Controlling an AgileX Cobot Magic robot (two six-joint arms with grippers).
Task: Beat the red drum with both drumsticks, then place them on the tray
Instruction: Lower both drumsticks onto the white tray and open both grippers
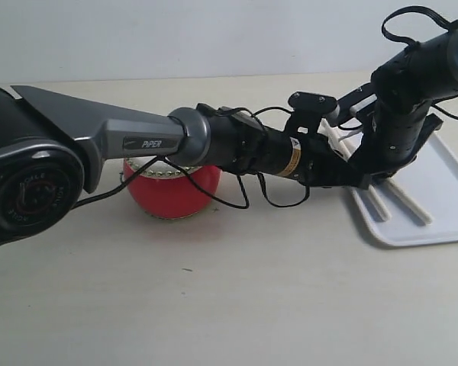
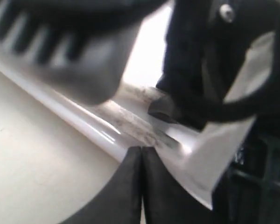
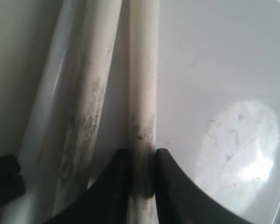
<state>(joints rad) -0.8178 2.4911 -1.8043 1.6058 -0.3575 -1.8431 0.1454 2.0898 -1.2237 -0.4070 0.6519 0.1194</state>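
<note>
One drumstick [image 3: 142, 93], clamped in my right gripper [image 3: 142, 156], rests in the tray [image 1: 443, 229] beside the other drumstick [image 3: 91, 93], near the desk's right edge. My left gripper [image 2: 141, 158] is closed and empty at the rim. The red drum [image 1: 172, 194] sits mid-desk. Stowing is nearly done, I judge; next, release and lift clear.

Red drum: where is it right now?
Exterior view, left of centre: the red drum sits on the table, partly hidden behind the left arm, apart from the tray on the right.
</note>
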